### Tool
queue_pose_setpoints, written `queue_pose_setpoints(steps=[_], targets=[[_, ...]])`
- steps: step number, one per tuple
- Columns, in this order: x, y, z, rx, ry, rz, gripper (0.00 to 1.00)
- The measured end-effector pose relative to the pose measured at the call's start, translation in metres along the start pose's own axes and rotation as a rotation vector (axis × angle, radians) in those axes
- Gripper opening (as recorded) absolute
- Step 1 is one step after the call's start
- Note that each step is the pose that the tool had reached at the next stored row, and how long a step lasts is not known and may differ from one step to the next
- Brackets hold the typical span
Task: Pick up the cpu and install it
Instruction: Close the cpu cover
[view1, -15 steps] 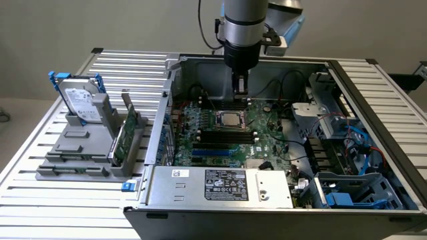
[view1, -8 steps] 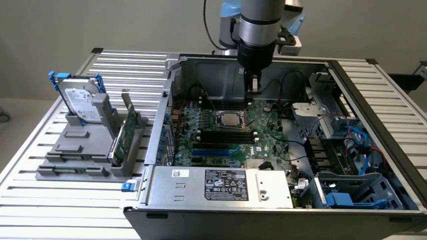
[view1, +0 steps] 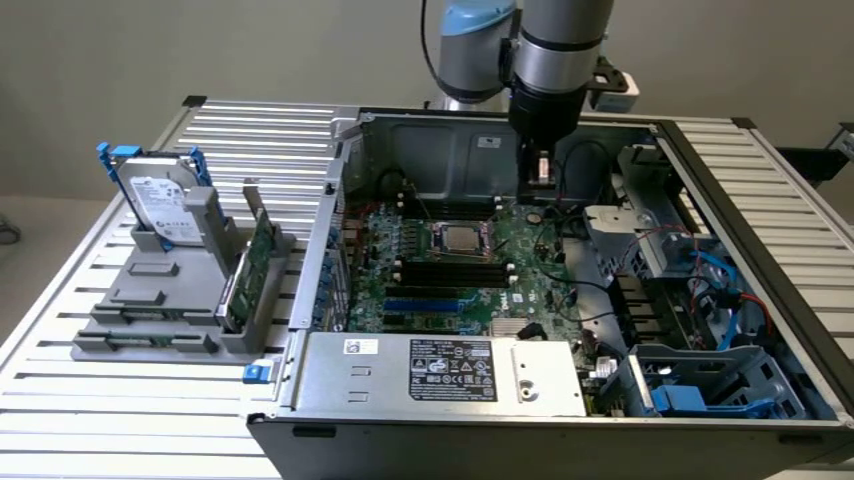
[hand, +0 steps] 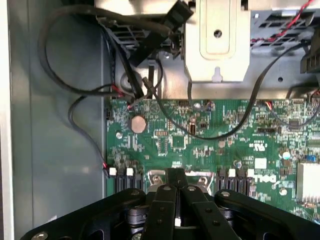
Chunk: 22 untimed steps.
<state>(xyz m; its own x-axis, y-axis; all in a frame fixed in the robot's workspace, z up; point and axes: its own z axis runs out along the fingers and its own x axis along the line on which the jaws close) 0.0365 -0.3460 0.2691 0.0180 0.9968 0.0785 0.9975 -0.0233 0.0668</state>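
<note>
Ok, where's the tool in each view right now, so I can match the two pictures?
Exterior view: the tool hangs shut inside the open computer case, in the picture's upper middle, over the far part of the green motherboard.
Wrist view: the tool is in the foreground, its black fingers pressed together, with the motherboard spread out beyond them.
Shared landmark: the green motherboard.

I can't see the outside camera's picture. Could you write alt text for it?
A robot arm reaches down into an open computer case, its gripper shut above the green motherboard, to the exterior view's right of the cpu lying in its socket. Beside the case, a grey stand on the slatted table holds a hard drive and a circuit card.
</note>
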Motion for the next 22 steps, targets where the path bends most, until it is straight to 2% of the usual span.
queue_pose_setpoints(steps=[2,4,14,16,22], targets=[[0.0,0.0094,0.0009,0.0,0.0,0.0,0.11],[0.0,0.015,0.0036,-0.0001,-0.0004,0.0,0.11],[-0.001,0.0152,0.0216,-0.0001,-0.0009,0.0,0.11],[-0.001,0.0126,0.022,-0.0001,-0.0009,0.0,0.11],[-0.002,-0.0081,0.0206,0.0,-0.0008,0.0,0.11]])
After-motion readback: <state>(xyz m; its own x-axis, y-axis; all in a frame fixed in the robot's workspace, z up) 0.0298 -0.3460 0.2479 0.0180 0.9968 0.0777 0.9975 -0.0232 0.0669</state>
